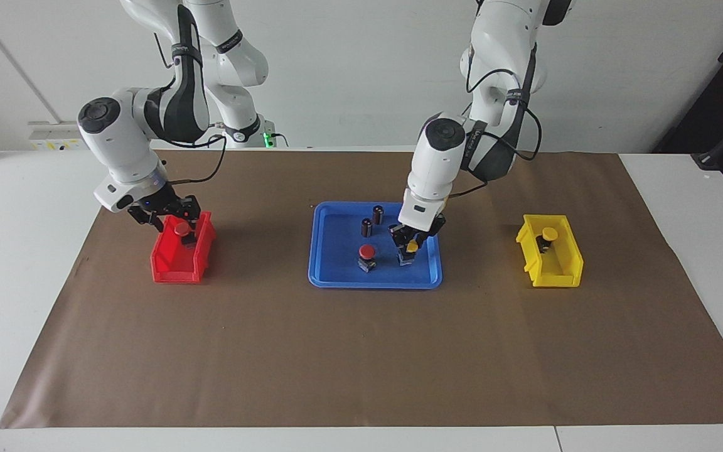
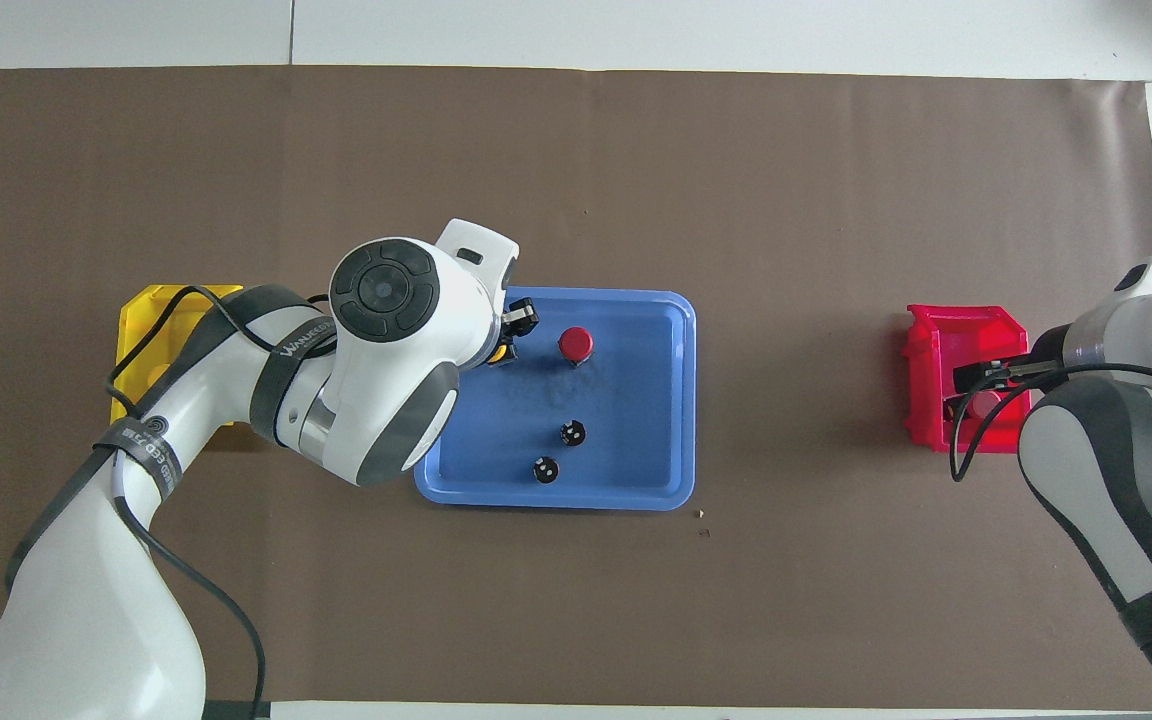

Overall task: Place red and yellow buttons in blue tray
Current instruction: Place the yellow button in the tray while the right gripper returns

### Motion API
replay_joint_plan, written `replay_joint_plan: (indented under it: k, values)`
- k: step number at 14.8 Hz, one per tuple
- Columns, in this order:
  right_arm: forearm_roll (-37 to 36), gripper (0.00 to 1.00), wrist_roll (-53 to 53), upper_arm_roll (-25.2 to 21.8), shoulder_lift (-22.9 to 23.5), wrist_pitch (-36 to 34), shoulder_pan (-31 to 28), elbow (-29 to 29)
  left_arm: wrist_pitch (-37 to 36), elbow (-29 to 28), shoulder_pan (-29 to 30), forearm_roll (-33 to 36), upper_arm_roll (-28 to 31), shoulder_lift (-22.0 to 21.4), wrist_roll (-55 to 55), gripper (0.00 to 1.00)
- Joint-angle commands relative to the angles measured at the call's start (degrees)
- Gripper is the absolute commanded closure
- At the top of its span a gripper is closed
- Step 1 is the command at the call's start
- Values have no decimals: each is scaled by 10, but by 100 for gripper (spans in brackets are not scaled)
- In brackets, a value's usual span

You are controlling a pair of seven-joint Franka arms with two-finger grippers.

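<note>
One yellow button [image 1: 411, 247] is being set down in the blue tray [image 1: 327, 276] at frame centre, clamped in the left gripper [image 1: 409, 246] beside a red button [image 1: 367, 252] already there; release comes next. At left of the facing view, the right gripper [image 1: 162, 216] (finger state unclear) hangs over the red bin [image 1: 176, 267] holding another red button [image 1: 181, 229].

Blue tray [image 1: 327, 276]: smooth moulded plastic, slight sheen on the raised rim, floor duller. Red bin [image 1: 170, 267] and yellow bin [image 1: 565, 267], at either end of the tray: same glossy hard plastic. Brown sheet [image 1: 361, 358] under the tray: matt, paper-like, faint creases. Red button [image 1: 366, 252] in the tray: cap smooth, satin plastic. Arm shells look glossy white plastic with matt black joints.
</note>
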Motion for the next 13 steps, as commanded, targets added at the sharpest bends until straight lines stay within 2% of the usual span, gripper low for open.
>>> replay_joint_plan:
  k: [1, 2, 3, 5, 7, 8, 10, 13]
  values:
    - [10, 23, -30, 8, -22, 23, -22, -33, 10, 26, -18, 5, 11, 26, -27, 64]
    - [10, 23, -31, 8, -23, 30, -23, -41, 3, 28, -18, 6, 11, 26, -27, 36]
    - [10, 23, -31, 8, -24, 39, -23, -44, -3, 28, -18, 7, 13, 26, -27, 18]
    - [10, 26, -30, 8, -27, 48, -21, -53, -48, 29, -14, 52, 11, 8, -12, 3]
    - [9, 27, -31, 8, -21, 57, -23, -61, -123, 33, -5, 63, 18, -34, 86, 0]
    - [9, 27, -31, 8, -21, 58, -21, -61, -158, 32, 19, 63, 18, -57, 141, 0]
    - [9, 30, -31, 8, -21, 63, -21, -64, -210, 30, 95, 48, 17, -91, 245, 0]
    - [10, 33, -31, 8, -23, 66, -21, -68, -223, 25, 197, 44, 17, -115, 399, 0]
